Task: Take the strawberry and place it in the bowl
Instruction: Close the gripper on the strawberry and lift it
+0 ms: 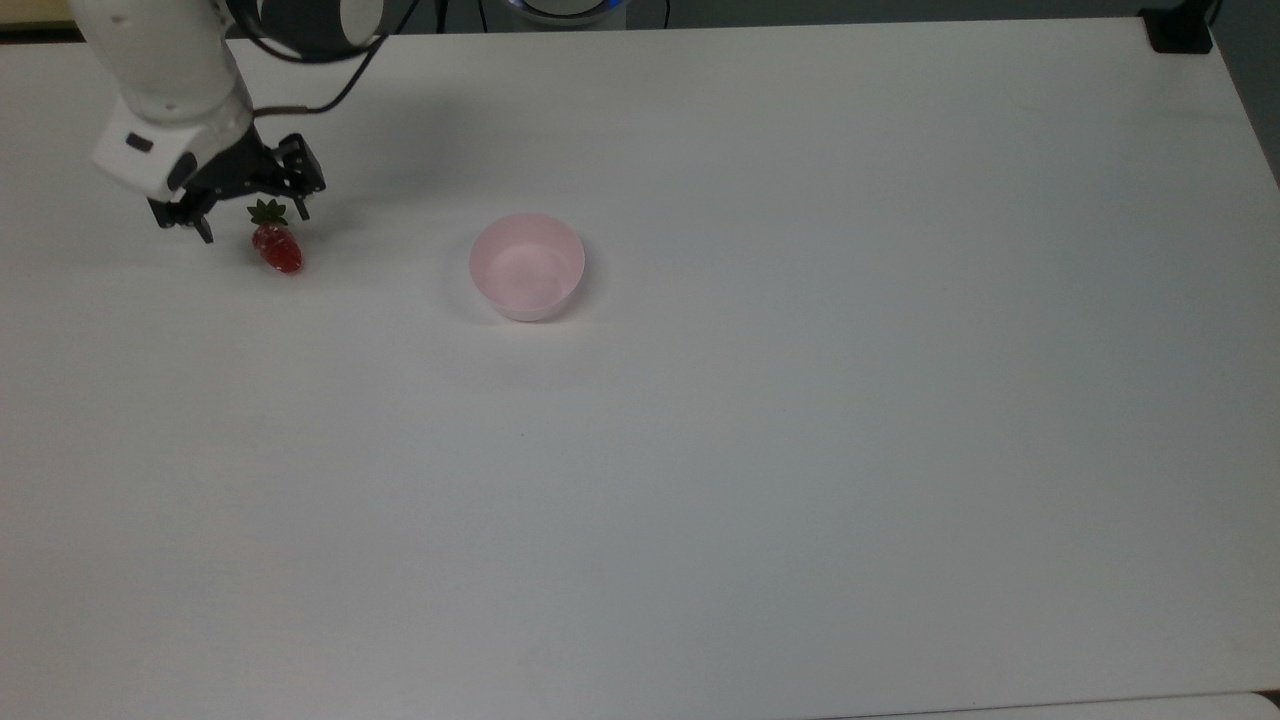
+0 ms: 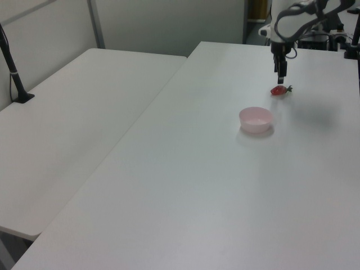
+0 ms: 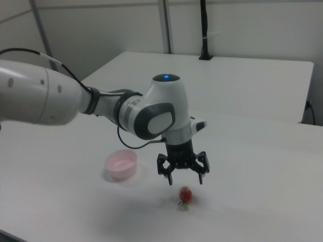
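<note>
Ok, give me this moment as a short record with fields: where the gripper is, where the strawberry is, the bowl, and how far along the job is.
gripper: open, poised just above the strawberry, not touching it
strawberry: lying on its side on the table, leaf cap toward the far edge in the top view
bowl: upright and empty, to the top view's right of the strawberry, apart from it
table: white
task stage: approach; strawberry not yet gripped
</note>
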